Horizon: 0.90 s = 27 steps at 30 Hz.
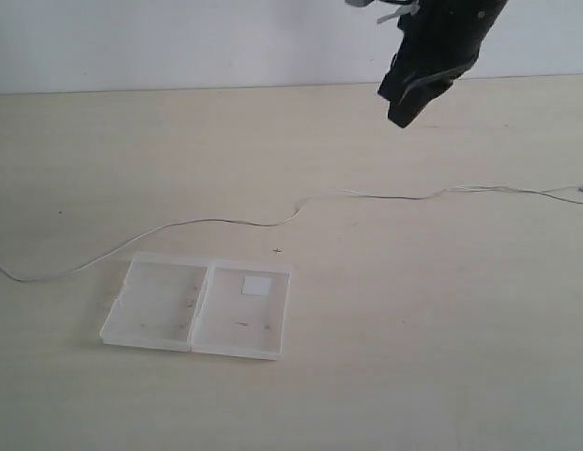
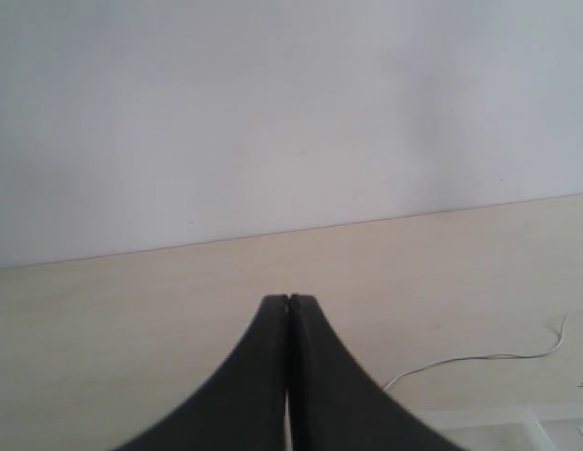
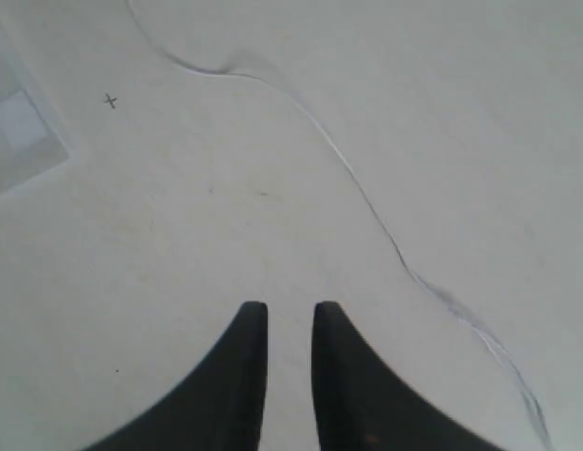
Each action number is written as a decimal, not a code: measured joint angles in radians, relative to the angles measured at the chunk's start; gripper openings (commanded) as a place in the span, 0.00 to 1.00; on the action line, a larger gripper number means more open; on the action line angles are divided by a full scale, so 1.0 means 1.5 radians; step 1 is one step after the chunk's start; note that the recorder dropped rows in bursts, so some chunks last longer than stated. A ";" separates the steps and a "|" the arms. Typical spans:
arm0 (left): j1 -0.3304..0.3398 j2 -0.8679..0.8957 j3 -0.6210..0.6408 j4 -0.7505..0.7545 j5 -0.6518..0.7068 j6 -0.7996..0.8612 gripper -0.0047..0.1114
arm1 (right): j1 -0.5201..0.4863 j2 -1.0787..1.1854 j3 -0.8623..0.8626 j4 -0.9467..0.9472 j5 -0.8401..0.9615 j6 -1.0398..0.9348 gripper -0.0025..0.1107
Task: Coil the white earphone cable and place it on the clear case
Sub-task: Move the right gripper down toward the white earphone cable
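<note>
The white earphone cable lies uncoiled in a long wavy line across the table, from the left edge to the right edge. The clear case lies open and flat in front of the cable, with a white sticker on its right half. My right gripper hangs above the far side of the table, over the cable's right stretch. In the right wrist view the right gripper is open by a narrow gap with nothing in it, and the cable runs past it. My left gripper is shut and empty, with the cable and a case edge beside it.
The pale wooden table meets a white wall at the back. A small dark cross mark sits just behind the case. The left arm is outside the exterior view.
</note>
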 measured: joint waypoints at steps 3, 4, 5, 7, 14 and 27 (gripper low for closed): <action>0.000 0.000 0.000 0.000 0.000 0.000 0.04 | 0.020 0.009 0.000 -0.002 -0.029 -0.047 0.23; 0.000 0.000 0.000 0.000 0.000 0.000 0.04 | 0.024 0.009 0.000 0.003 -0.047 -0.052 0.23; 0.000 0.000 0.000 0.000 0.000 0.000 0.04 | 0.026 0.009 0.000 0.010 -0.064 -0.053 0.23; 0.000 0.000 0.000 0.000 0.000 0.000 0.04 | 0.027 0.009 0.000 0.013 -0.084 -0.053 0.23; 0.000 0.000 0.000 0.000 0.000 0.000 0.04 | 0.040 0.009 0.000 -0.021 -0.099 -0.089 0.35; 0.000 0.000 0.000 0.000 0.000 0.000 0.04 | 0.080 0.048 0.000 -0.091 -0.087 -0.186 0.41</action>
